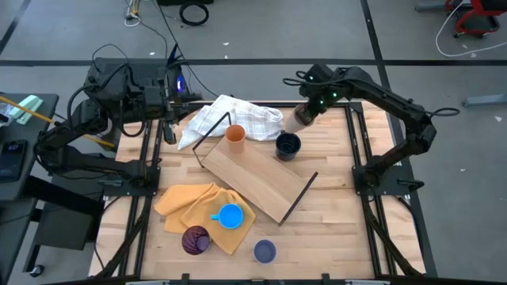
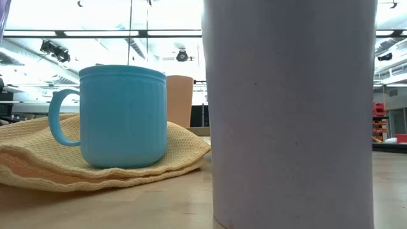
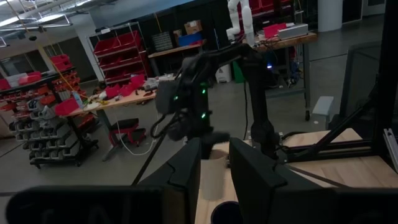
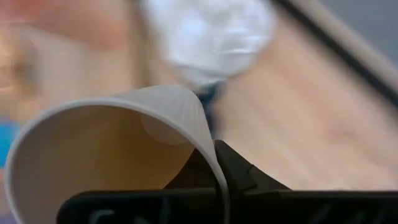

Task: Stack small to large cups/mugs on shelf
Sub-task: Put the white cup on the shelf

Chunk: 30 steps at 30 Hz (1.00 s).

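Note:
My right gripper is over the far side of the table, shut on a tan cup beside the white checked cloth. An orange cup stands on the light-wood shelf, and a dark navy mug stands by the shelf's far edge. The bright blue mug sits on a yellow cloth, with a dark purple cup and a pale lavender cup near the front edge. My left gripper waits at the far left, level and open. My right gripper holds the tan cup by its rim, with one finger inside the cup and one finger outside the wall. The thin wall is pinched into a point there. The fingers slant down from above, and the cup hangs tilted below them, clear of the table.
The shelf lies skewed across the middle of the table on its black wire frame. Black frame rails run along both table sides. Bare wood shows at the right and near right.

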Motion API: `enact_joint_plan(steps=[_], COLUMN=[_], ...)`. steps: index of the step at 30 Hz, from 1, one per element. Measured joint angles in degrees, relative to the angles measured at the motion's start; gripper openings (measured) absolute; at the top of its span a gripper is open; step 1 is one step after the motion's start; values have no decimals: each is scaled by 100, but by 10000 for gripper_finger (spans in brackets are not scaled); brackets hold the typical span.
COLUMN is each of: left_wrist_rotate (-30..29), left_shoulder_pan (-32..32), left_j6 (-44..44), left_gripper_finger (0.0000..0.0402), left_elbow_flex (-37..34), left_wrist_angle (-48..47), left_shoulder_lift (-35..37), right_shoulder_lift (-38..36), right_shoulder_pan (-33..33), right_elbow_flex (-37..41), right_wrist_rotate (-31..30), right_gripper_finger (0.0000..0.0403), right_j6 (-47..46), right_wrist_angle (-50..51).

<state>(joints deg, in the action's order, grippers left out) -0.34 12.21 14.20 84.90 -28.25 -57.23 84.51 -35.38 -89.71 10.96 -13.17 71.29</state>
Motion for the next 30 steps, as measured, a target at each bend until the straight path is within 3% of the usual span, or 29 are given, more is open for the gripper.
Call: enact_joint_plan(steps=[5,11,16,23,30], left_wrist_rotate=[-1,-1,-2,2,2], left_shoulder_pan=[0,-2,-1,-2,0], left_j6=[48,68,146,150,153], left_gripper_finger=[94,94,94,94,94], left_elbow_flex=[0,0,0,0,0], left_wrist_angle=[0,0,-55,-170,-168], left_shoulder_lift=[0,0,-2,0,0], right_shoulder_lift=[24,512,1198,2003,2782], right_shoulder_pan=[648,1484,1768,1762,1768], right_elbow_flex=[-477,-738,-897,-1400,-2073], right_wrist_rotate=[887,1024,970,272,126], right_gripper_finger=[0,0,0,0,0], right_j6=[-619,-938,-575,-51,642], right_wrist_angle=[101,-289,-180,-72,523])
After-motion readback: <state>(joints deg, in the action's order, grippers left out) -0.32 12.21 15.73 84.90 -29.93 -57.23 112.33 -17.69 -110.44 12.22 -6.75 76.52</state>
